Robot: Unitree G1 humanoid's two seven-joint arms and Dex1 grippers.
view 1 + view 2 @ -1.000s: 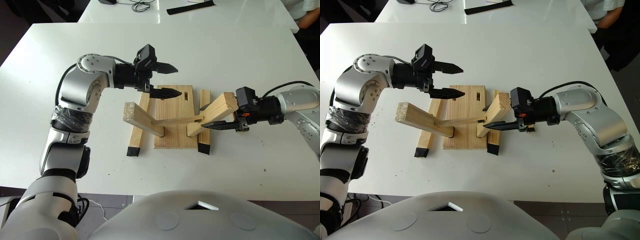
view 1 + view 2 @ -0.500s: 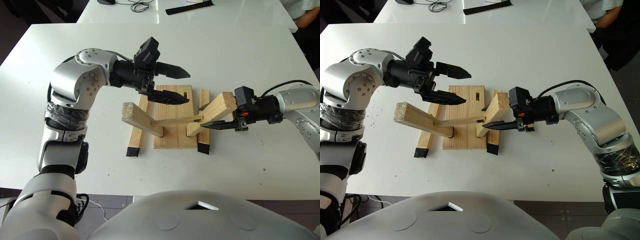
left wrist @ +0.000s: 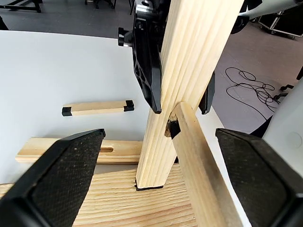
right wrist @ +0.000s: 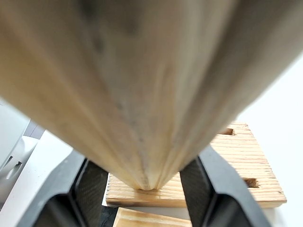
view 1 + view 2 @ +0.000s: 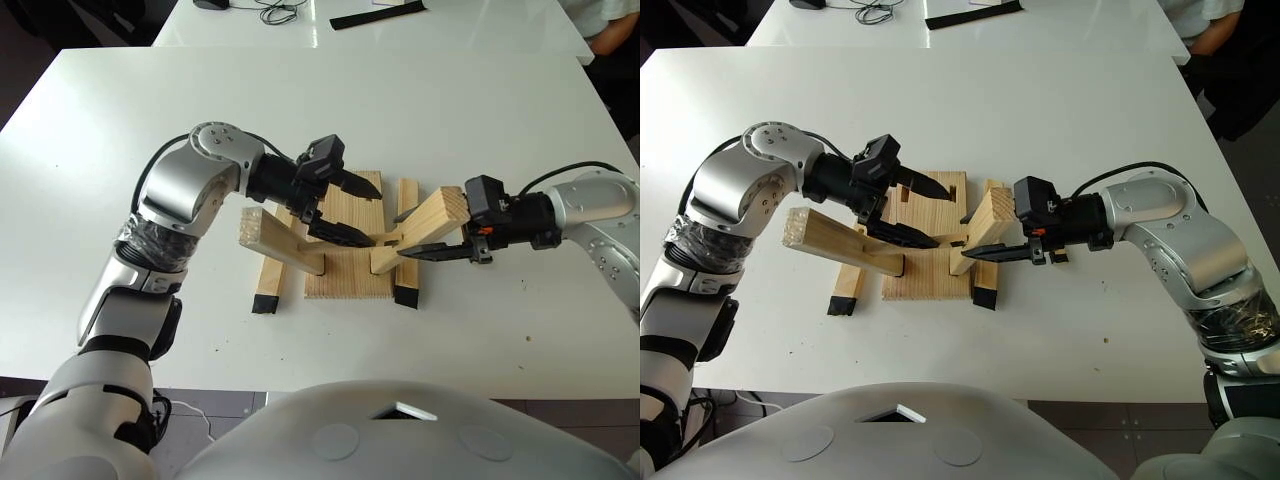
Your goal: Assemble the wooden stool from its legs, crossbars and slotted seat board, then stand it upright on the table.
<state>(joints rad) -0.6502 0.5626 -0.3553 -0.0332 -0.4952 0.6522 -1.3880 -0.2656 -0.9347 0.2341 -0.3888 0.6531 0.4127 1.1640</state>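
The slotted seat board (image 5: 345,272) lies flat on the white table. Two thick wooden legs lean over it, the left leg (image 5: 272,237) and the right leg (image 5: 428,218), joined by a thin crossbar (image 3: 199,165). My right gripper (image 5: 412,236) is shut on the right leg near its upper end; in the right wrist view that leg (image 4: 142,71) sits between the fingers (image 4: 80,189). My left gripper (image 5: 374,218) is open and straddles the crossbar close to the right leg, with its fingers (image 3: 61,175) on either side and not touching it.
Two loose wooden pieces with black ends lie flat beside the board, one on the left (image 5: 268,288) and one on the right (image 5: 407,285). Another short black-tipped bar (image 3: 97,108) lies farther off. Black items and cables (image 5: 380,14) rest on the far table.
My left gripper has come down from above the board's far edge and moved right, and now straddles the crossbar. My right gripper has kept hold of the right leg, nearly still.
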